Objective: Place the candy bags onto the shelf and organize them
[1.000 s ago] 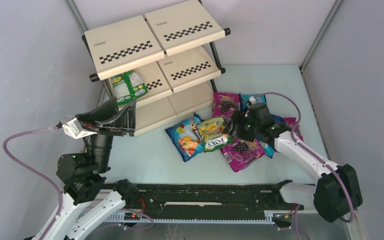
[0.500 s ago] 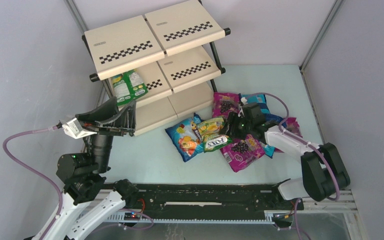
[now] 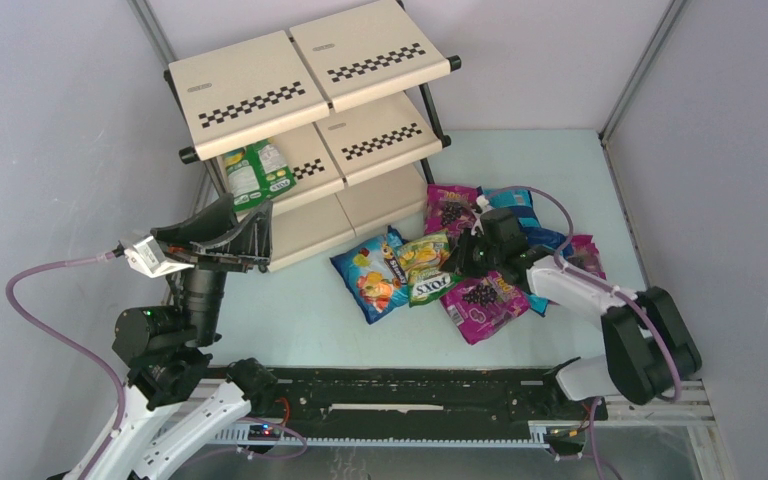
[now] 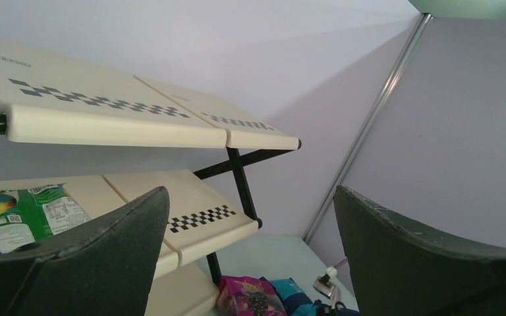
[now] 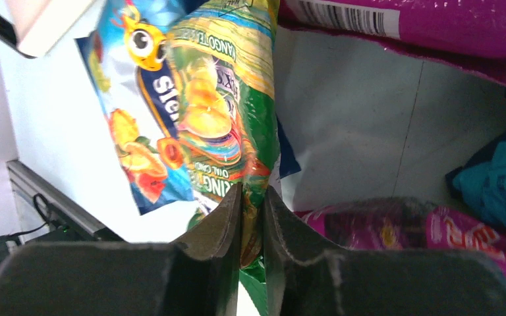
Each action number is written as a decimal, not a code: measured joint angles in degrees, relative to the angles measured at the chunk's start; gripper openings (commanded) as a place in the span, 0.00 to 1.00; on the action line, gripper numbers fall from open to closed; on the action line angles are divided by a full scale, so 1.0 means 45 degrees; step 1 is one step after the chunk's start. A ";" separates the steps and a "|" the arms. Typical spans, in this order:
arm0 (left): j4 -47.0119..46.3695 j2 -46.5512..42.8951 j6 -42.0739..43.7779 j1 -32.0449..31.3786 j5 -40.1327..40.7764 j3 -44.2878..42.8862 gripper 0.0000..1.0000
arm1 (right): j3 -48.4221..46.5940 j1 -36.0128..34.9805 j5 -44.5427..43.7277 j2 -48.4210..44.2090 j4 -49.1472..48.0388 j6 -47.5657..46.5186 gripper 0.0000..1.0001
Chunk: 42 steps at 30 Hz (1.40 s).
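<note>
The shelf [image 3: 310, 70] stands at the back left, and one green candy bag lies on its middle tier. More candy bags sit in a pile on the table. Among them are a blue one with orange fruit [image 3: 368, 275], green-yellow ones [image 3: 422, 250], magenta ones [image 3: 485, 300] and a teal one [image 3: 515, 200]. My right gripper [image 3: 465, 255] is down in that pile. In the right wrist view it [image 5: 252, 191] is shut on the edge of a green-yellow bag [image 5: 230, 118]. My left gripper [image 3: 260, 238] hangs open and empty in front of the shelf [image 4: 118, 125].
Grey walls close in the table on three sides. A black rail [image 3: 410, 395] runs along the near edge between the arm bases. In the right wrist view, magenta bags [image 5: 435, 26] and a teal bag [image 5: 501, 184] lie close around the gripped one.
My right gripper has slid left into the pile and closed from wide open onto the green-yellow bag. The left arm has not moved.
</note>
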State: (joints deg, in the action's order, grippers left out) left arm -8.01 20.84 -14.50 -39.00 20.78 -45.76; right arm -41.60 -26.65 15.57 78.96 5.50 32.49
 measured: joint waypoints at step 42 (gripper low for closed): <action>-0.0019 -0.0797 0.0117 -0.0457 0.0121 0.0000 1.00 | -1.2716 -0.1860 0.3555 0.7718 -0.3361 0.2254 0.07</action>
State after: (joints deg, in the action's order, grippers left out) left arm -8.10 17.26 -13.98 -41.06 21.32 -45.76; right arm -98.83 -35.03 31.57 113.69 -9.63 42.63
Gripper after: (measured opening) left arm 0.996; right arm 0.112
